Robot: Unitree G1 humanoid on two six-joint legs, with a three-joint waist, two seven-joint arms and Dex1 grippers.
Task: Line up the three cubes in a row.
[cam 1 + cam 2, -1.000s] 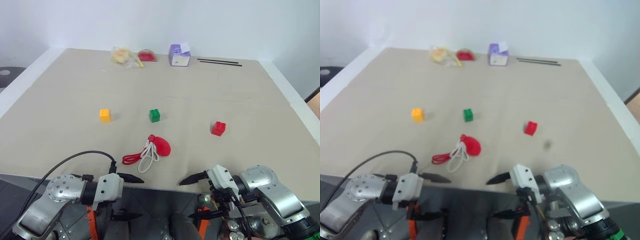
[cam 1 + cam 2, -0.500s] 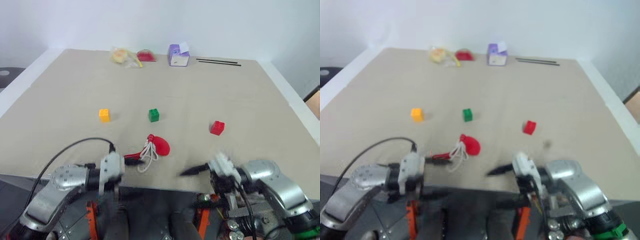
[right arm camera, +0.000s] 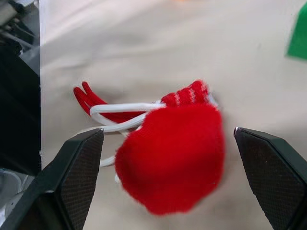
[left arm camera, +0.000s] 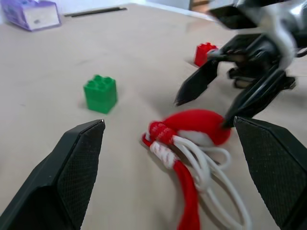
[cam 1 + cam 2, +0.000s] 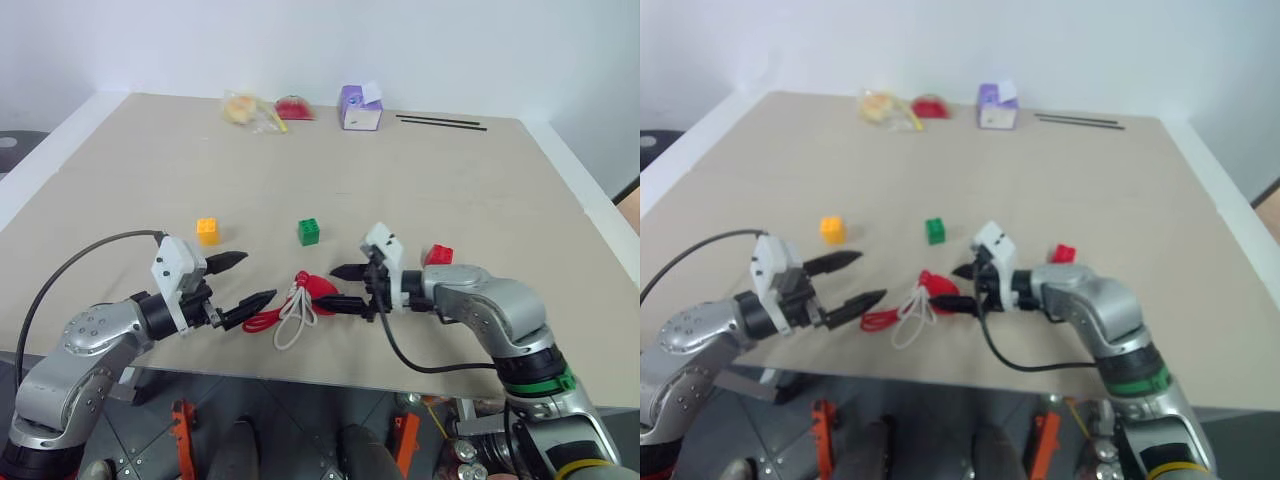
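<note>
Red pouch (image 5: 322,290), purple box (image 5: 359,109)

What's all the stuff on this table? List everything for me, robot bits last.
yellow-orange cube: one, left of the green one.
green cube: one, mid-table.
red cube: one, right, partly behind the right arm.
red pouch: one, with white cord, near the front edge, between the grippers.
purple-and-white box: one, far edge.
yellowish bundle: one, far edge, left of the box.
red item: one, beside the bundle; too small to identify.
black sticks: two, thin, far right.
table: one, beige.
left gripper: black fingers, open, left of the pouch.
right gripper: black fingers, open, at the pouch.
</note>
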